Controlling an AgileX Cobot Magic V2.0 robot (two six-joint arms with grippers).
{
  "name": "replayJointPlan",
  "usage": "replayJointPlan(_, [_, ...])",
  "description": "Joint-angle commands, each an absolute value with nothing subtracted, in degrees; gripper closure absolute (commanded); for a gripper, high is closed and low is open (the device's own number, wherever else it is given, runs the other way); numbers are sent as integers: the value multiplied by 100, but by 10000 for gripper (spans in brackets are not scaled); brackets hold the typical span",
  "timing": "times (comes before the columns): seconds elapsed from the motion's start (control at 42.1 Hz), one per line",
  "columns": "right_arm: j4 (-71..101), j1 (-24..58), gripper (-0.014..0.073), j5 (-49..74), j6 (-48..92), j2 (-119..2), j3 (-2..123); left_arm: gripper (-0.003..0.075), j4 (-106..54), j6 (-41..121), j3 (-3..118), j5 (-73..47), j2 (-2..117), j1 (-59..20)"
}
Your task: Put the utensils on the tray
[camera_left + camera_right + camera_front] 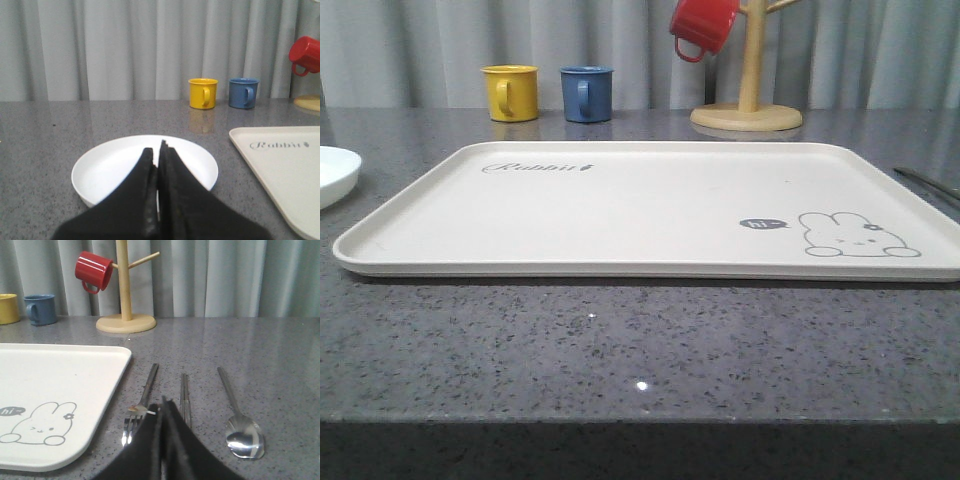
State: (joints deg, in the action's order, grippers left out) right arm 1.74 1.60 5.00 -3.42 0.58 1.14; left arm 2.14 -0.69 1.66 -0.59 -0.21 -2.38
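Observation:
The cream tray (640,205) with the bunny drawing lies bare in the middle of the grey table; its corners show as tray (285,170) and tray (55,385). A white plate (120,167) rests on the table left of the tray, its edge seen as plate (335,175). My left gripper (158,152) is shut with nothing in it, above the plate. To the right of the tray lie a fork (142,402), chopsticks (185,397) and a spoon (239,420) side by side. My right gripper (162,405) is shut and empty, over the fork's tines and the chopsticks' near ends.
A yellow mug (511,92) and a blue mug (586,94) stand at the back of the table. A wooden mug tree (748,95) at the back right carries a red mug (701,25). A grey curtain hangs behind the table.

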Motion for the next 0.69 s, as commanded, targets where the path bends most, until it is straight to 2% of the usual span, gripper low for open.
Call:
replayJointPlan(0.0, [216, 117, 709, 652, -334, 127, 854, 740, 197, -139, 877, 264, -99, -225])
replayJointPlan(0.19, [211, 117, 709, 2055, -334, -595, 2516, 740, 197, -139, 2703, -1203, 629, -225])
replayJointPlan(0.38, [211, 117, 709, 3206, -334, -1701, 3668, 740, 197, -139, 4054, -2626, 1647, -225])
replayJointPlan(0.665, [216, 117, 709, 3717, -334, -2945, 3866, 740, 197, -139, 4306, -3183, 2613, -225])
